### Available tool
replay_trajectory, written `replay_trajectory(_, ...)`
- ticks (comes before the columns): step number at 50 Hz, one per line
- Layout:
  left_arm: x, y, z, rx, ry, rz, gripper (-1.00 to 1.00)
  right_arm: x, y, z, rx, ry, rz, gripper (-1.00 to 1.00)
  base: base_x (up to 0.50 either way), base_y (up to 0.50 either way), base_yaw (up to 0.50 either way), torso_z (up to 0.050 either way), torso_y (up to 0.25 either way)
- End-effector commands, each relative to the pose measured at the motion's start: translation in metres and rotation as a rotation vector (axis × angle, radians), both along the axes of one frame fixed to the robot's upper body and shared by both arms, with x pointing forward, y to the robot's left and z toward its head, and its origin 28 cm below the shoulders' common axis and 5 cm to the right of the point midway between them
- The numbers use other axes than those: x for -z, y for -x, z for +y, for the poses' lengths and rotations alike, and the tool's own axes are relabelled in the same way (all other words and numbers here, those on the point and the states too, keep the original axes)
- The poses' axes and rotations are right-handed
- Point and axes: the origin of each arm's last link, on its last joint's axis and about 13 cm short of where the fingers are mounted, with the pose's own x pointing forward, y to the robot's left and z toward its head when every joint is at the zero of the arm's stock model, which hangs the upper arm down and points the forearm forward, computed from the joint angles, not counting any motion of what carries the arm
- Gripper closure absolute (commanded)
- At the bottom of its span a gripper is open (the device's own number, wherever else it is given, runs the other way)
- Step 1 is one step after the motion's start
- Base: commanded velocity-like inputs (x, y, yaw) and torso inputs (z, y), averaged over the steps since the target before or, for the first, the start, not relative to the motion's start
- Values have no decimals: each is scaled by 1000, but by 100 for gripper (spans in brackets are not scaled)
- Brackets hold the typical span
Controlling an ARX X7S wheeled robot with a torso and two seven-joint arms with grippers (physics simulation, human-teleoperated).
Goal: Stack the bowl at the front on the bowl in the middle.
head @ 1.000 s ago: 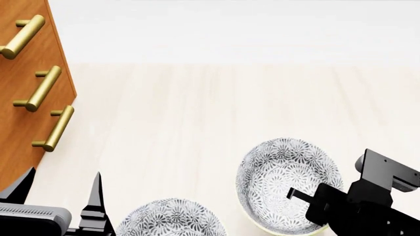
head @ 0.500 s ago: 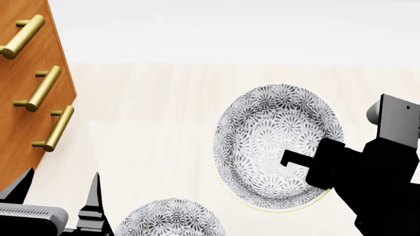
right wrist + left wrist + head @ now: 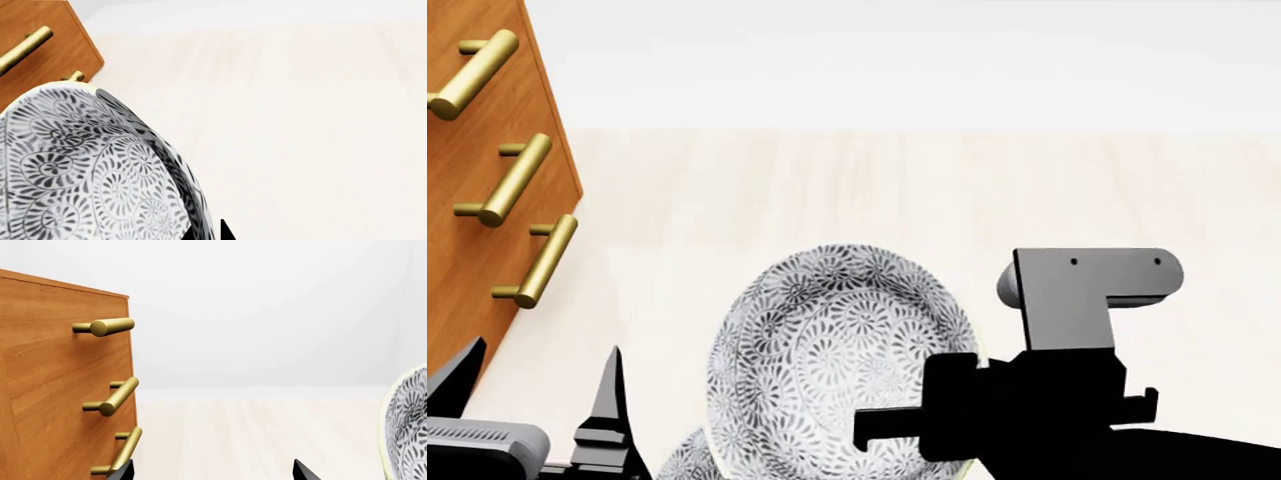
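Note:
The bowl at the front (image 3: 821, 360), white with grey floral print and a pale yellow rim, hangs tilted in the air, its inside facing the head camera. My right gripper (image 3: 914, 428) is shut on its rim; the right wrist view shows the bowl wall (image 3: 80, 170) pinched between the fingertips of that gripper (image 3: 208, 231). Just under it, a sliver of the bowl in the middle (image 3: 687, 462) shows on the floor-like surface, mostly hidden. My left gripper (image 3: 541, 390) stands open and empty to the left of both bowls. The left wrist view catches the held bowl's edge (image 3: 407, 430) beside the open left gripper (image 3: 213, 472).
A wooden drawer cabinet (image 3: 481, 200) with brass bar handles (image 3: 534, 262) stands at the left, close to my left gripper; it also shows as the cabinet (image 3: 53, 390) in the left wrist view. A pale wood surface (image 3: 894, 190) stretches back to a white wall.
My right gripper lifted the bowl, then carried it left and nearer. The bowl now hangs tilted over the other bowl, hiding most of it. The left gripper barely moved.

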Motion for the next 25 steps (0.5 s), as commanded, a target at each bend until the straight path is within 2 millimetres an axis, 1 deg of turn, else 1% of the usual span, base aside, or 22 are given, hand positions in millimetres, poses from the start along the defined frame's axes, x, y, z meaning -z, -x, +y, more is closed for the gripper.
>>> replay_trajectory(1,-1,0,0,0,4,-3,-100,13,8,22,-121,36,18,100,0,0,0,0,0)
replay_trajectory(6,-2,0,1,0,5,-5,-100,21,4,25,-136,40,41,100,0,0,0,0,0)
replay_trajectory(9,-2,0,0,0,4,-4,-100,30,0,28,-145,43,66,100,0,0,0,0,0)
replay_trajectory(15,-1,-1,0,-1,4,1,-100,39,2,38,-191,55,90,100,0,0,0,0,0)
replay_trajectory(25,1,-1,1,-3,6,8,-100,63,-16,34,-160,57,167,100,0,0,0,0,0)
